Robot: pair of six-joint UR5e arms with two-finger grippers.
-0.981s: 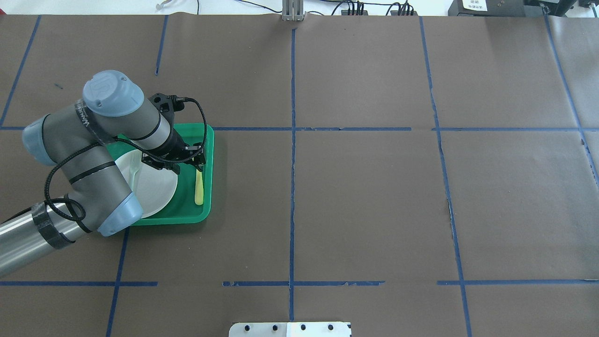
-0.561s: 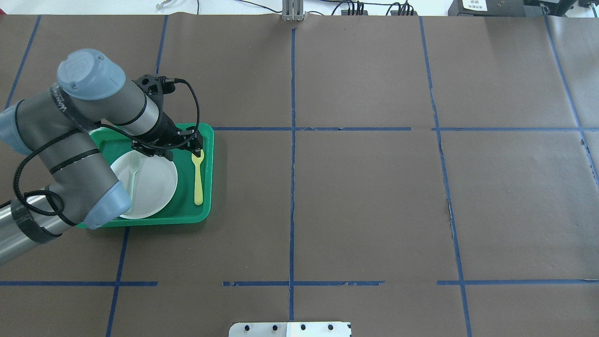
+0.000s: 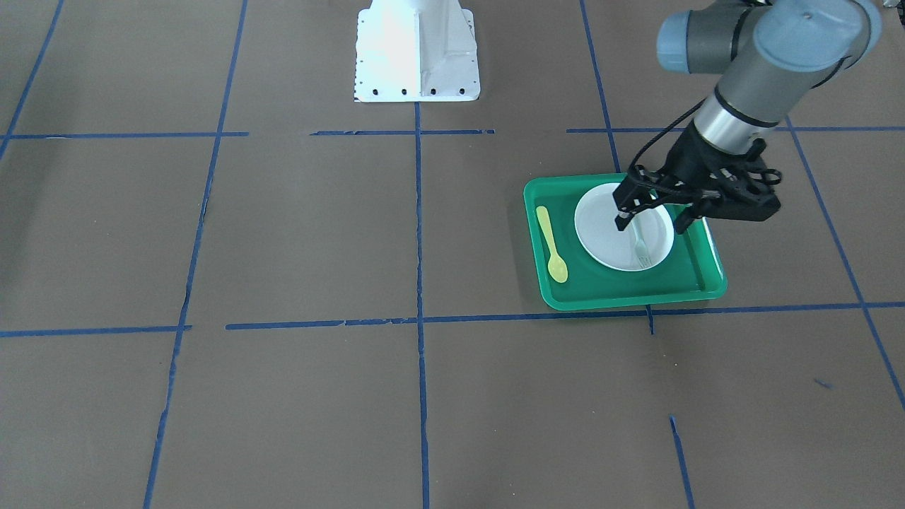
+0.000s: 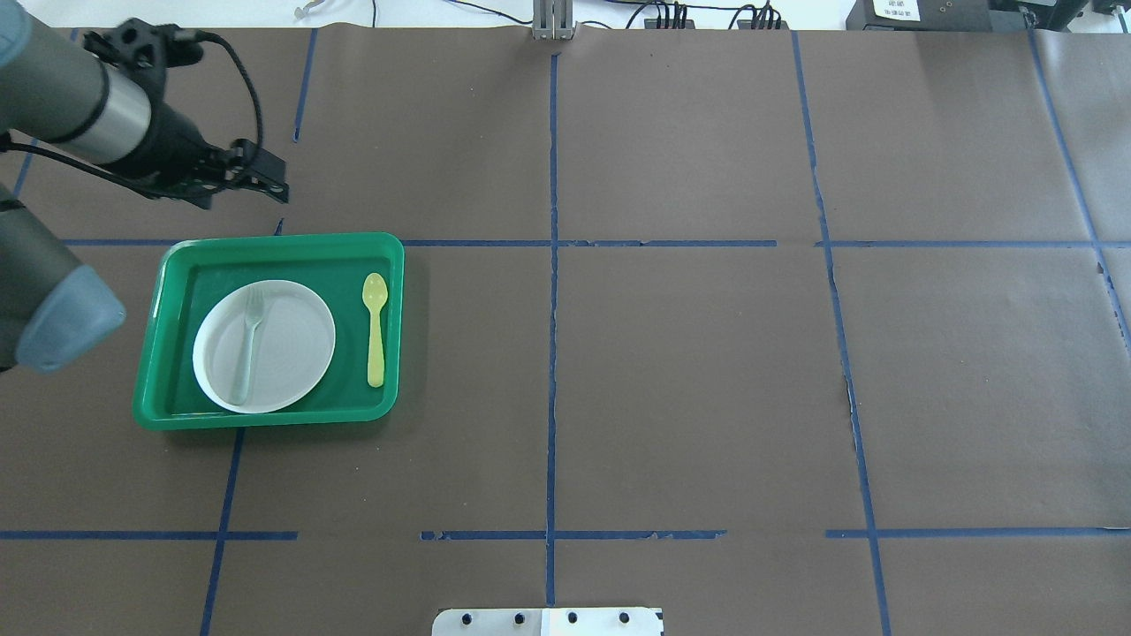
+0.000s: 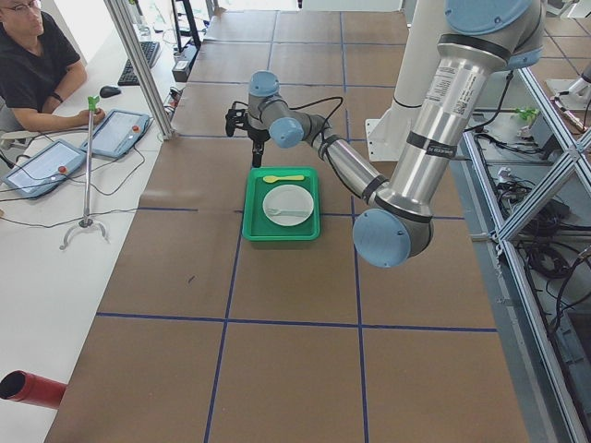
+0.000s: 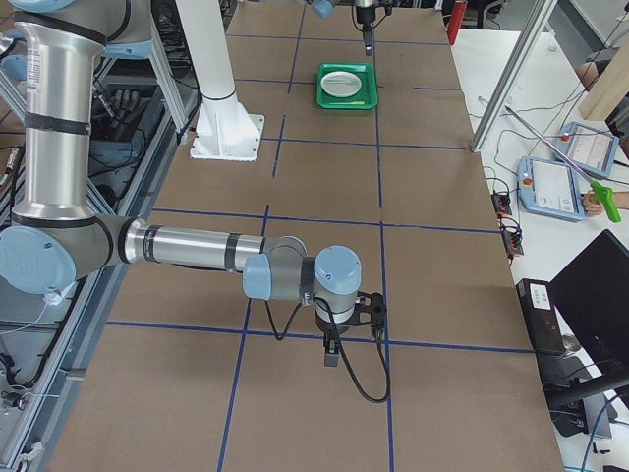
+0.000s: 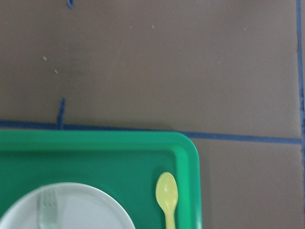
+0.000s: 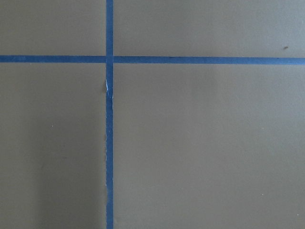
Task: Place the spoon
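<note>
Right gripper (image 6: 332, 356): shows only in the right side view, raised over bare brown paper near a blue tape crossing and well apart from everything else. Cannot tell if it is open or closed.

Green tray (image 4: 265, 240), nearest the robot's left side. Inside it:
- White plate (image 4: 296, 340) with a pale fork (image 4: 247, 344) lying on it.
- Spoon (image 4: 375, 329) just beside the plate, on the tray floor. It lies flat, handle toward the robot, bowl toward the far rim, along the tray's right wall.

Beyond the far rim is the left gripper (image 3: 651, 225). It is raised, with jaws spread and nothing between them. The spoon is well apart from it, below and nearer the robot.

Judgement: the placing looks done and the spoon is let go. The next move calls only for carrying the left arm clear, keeping height so the fingers miss the tray rim.
</note>
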